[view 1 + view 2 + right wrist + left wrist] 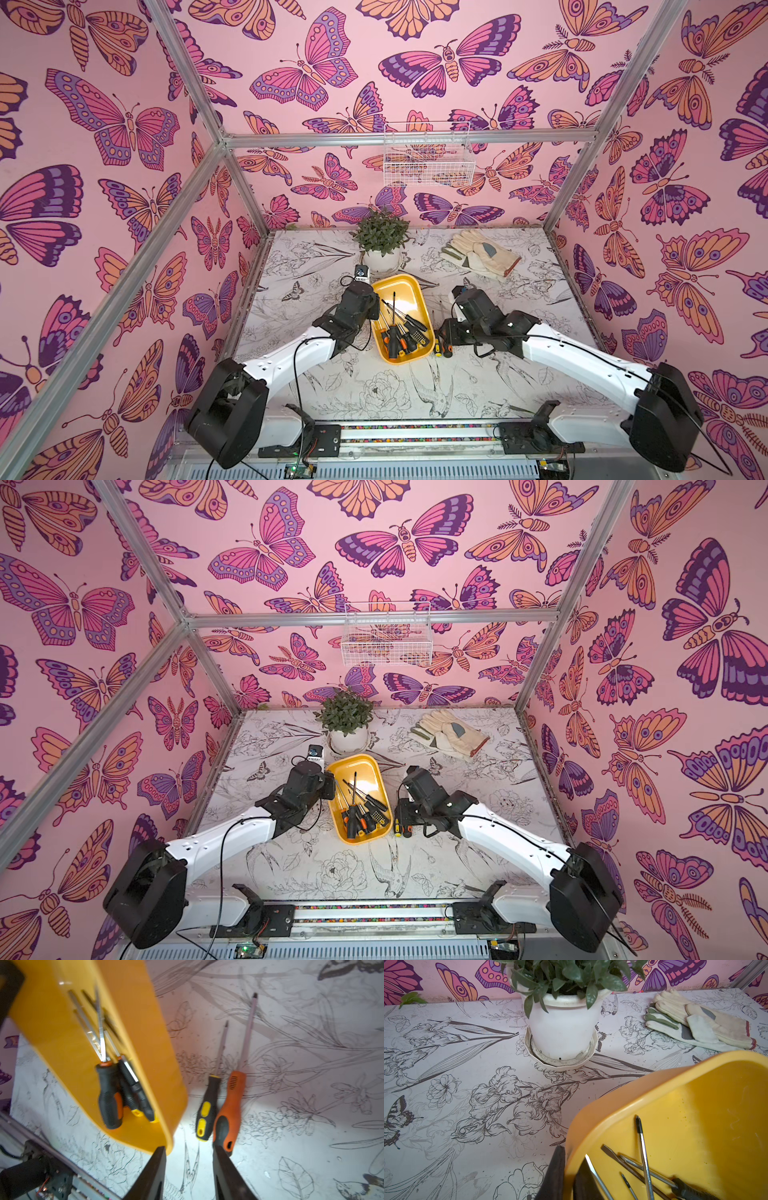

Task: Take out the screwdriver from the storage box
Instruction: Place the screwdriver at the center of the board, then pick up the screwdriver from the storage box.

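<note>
The yellow storage box (401,293) sits mid-table (374,386), just in front of the potted plant (380,253), and in both top views several screwdrivers (400,334) lie crossed inside it, handles bunched at the near end. The left gripper (569,1172) is clenched on the box's left wall; in the left wrist view one dark finger (555,1169) sits outside the rim and the other inside. Two more tools lie side by side on the table just right of the box, shafts pointing away from the robot: an orange screwdriver (231,1103) and a black-and-yellow screwdriver (207,1109), their handles touching. The right gripper (189,1169) hangs low over the table at their handle ends, released, with only bare table between its fingers; one finger (226,1172) is at the butt of the orange handle. A pair of work gloves (482,253) lies at the far right, well apart, and a white wire basket (428,160) hangs on the back wall.
</note>
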